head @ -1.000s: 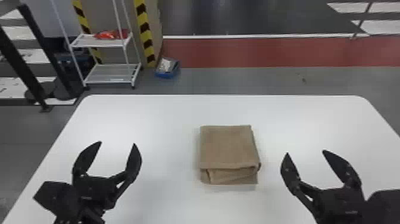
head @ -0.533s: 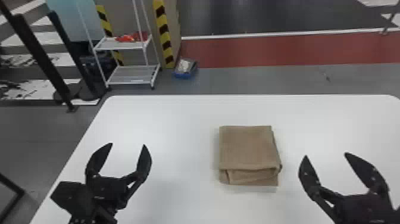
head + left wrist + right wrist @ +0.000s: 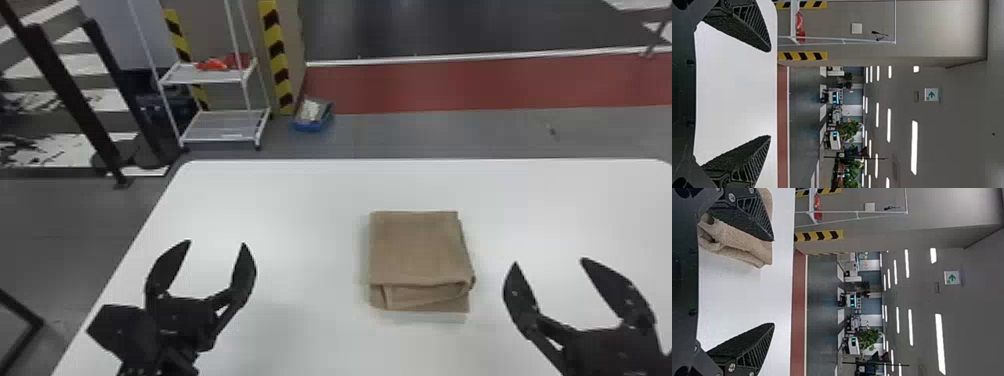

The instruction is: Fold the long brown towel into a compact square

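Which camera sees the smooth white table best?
The head view: it shows the far edge and left side of the smooth white table. Both wrist views show strips, the right one partly under the folded brown cloth towel.

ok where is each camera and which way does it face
Head view: on the head, facing forward-down at table and towel; left pincer, right pincer show.
Left wrist: on that wrist, facing forward over the table; left pincer shows.
Right wrist: on that wrist, facing forward past the towel; right pincer shows.
Head and right wrist share the towel.
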